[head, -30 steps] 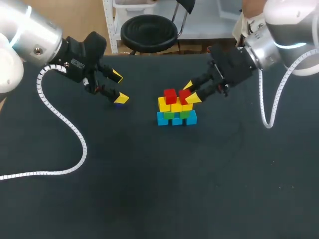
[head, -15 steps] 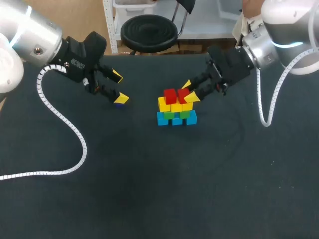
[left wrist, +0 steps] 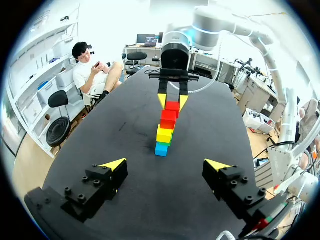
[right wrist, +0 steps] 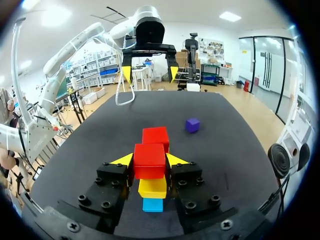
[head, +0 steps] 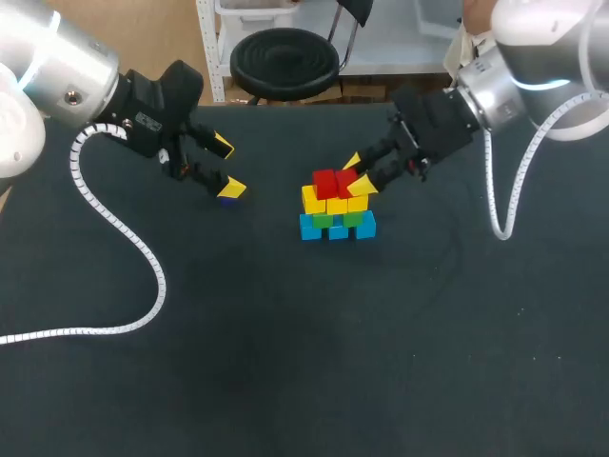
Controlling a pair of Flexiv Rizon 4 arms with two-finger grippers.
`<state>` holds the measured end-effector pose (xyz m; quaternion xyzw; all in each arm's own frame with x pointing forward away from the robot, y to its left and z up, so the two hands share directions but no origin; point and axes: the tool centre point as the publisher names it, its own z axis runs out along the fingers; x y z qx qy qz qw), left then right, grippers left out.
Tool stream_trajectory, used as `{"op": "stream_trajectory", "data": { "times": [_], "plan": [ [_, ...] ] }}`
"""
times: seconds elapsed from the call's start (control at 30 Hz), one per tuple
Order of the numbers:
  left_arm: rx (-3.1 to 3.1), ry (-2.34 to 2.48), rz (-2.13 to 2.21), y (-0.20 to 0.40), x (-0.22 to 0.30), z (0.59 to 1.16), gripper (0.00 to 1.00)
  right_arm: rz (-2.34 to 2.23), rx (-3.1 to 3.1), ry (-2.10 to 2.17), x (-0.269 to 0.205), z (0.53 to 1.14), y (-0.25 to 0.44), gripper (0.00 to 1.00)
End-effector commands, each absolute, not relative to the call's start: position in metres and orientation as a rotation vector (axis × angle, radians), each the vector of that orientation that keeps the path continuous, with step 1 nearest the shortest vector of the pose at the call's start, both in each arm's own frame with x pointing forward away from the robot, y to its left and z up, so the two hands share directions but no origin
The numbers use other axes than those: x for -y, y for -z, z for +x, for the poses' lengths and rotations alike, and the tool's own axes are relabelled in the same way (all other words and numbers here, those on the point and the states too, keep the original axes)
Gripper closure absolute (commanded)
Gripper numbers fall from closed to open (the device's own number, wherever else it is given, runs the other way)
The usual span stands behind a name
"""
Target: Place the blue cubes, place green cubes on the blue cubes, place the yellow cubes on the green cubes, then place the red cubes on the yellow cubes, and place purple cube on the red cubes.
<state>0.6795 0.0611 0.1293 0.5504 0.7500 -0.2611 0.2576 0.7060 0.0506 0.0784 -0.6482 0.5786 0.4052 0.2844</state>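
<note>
the little wall of cubes stands near the middle of the dark table (head: 285, 362): blue cubes (head: 311, 228) in a row at the bottom, green cubes (head: 326, 220) on them, yellow cubes (head: 313, 199) above those. the right gripper (head: 357, 174) comes in from the far right corner and is clamped on a red cube (right wrist: 149, 160), one yellow tip pressed to each side of it, with the cube sitting at the right end of the yellow layer. in the right wrist view a yellow and a blue cube show directly beneath it. the second red cube (right wrist: 155, 136) sits just beside it on the same layer, touching or almost touching. over on the left, well apart from the stack, the left gripper (head: 228, 167) hangs above the table with its fingers spread wide and nothing between them. the purple cube (head: 227, 200) lies on the table on its own, just under the nearer yellow tip of that gripper. from the left wrist the stack stands straight ahead, lined up between its open fingers.
</note>
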Motion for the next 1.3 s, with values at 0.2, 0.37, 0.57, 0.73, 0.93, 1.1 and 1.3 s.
{"op": "stream_trajectory", "data": {
  "times": [0.2, 0.37, 0.57, 0.73, 0.93, 1.1, 1.3],
  "plan": [
    [-2.029, 0.710, 1.493, -0.1287, -0.0623, 0.6795, 0.00, -1.732, -1.556, -1.089, -0.0500, 0.7082, -0.0767, 1.00],
    [-2.029, 0.710, 1.493, -0.1287, -0.0623, 0.6795, 0.00, -1.731, -1.557, -1.083, -0.0491, 0.7091, -0.0774, 1.00],
    [-2.029, 0.710, 1.493, -0.1287, -0.0623, 0.6795, 0.00, -1.730, -1.556, -1.081, -0.0493, 0.7095, -0.0778, 1.00],
    [-2.029, 0.710, 1.493, -0.1287, -0.0623, 0.6795, 0.00, -1.723, -1.561, -1.081, -0.0492, 0.7101, -0.0769, 1.00],
    [-2.029, 0.710, 1.493, -0.1287, -0.0623, 0.6795, 0.00, -1.720, -1.562, -1.076, -0.0499, 0.7121, -0.0778, 1.00],
    [-2.029, 0.710, 1.493, -0.1287, -0.0623, 0.6795, 0.00, -1.724, -1.563, -1.081, -0.0517, 0.7124, -0.0770, 1.00],
    [-2.029, 0.710, 1.493, -0.1287, -0.0623, 0.6795, 0.00, -1.720, -1.572, -1.088, -0.0517, 0.7120, -0.0750, 0.96]
  ]
}}
